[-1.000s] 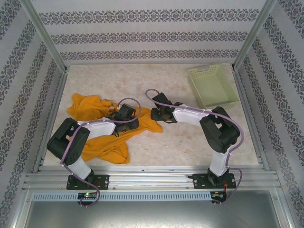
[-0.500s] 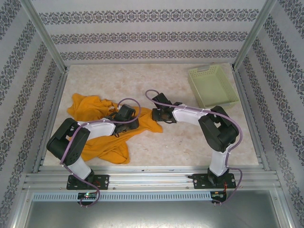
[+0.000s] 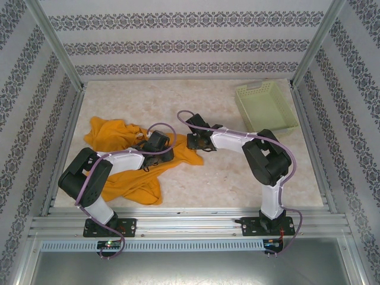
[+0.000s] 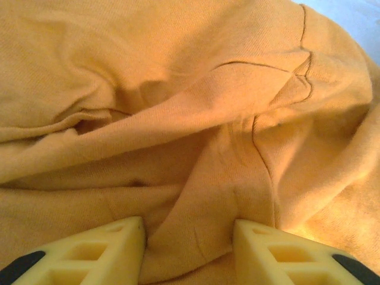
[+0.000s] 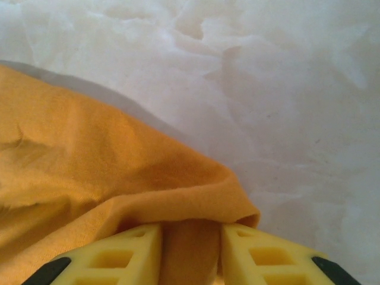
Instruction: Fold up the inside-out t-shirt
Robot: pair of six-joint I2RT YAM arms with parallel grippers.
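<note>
- Orange-yellow cloth, the shirt [image 3: 127,178], lies in a crumpled heap on the worktop [image 3: 231,178]. No flat panel shows, and I cannot pick out a sleeve or the neck.
- The left end effector [image 4: 189,252] is sunk into the middle of the heap, with cloth on every side of it. A ridge of shirt rises between its fingers, but they stand part open, so I judge it not to be grasping the cloth yet.
- The right end effector [image 5: 191,249] sits at the shirt's right-hand edge. A folded lip of cloth fills the gap between its fingers, and they are closing on that edge. Bare worktop lies ahead of it and to its right.
- Most of the shirt lies to the left of the right end effector. It spreads out beyond the left one on its far-left side and on its near side.
- No dark print is in view. A stitched seam shows in the left wrist view, which would fit a shirt that is inside out, but I cannot be sure.
- No fold has been made, so I judge the task to be at its very start, with both arms taking hold to pull the heap open.
- What is left is to spread the shirt flat, smooth it, bring in the sleeves and fold the body.
- A pale green tray [image 3: 267,113] stands well apart, to the far right of the right end effector.
</note>
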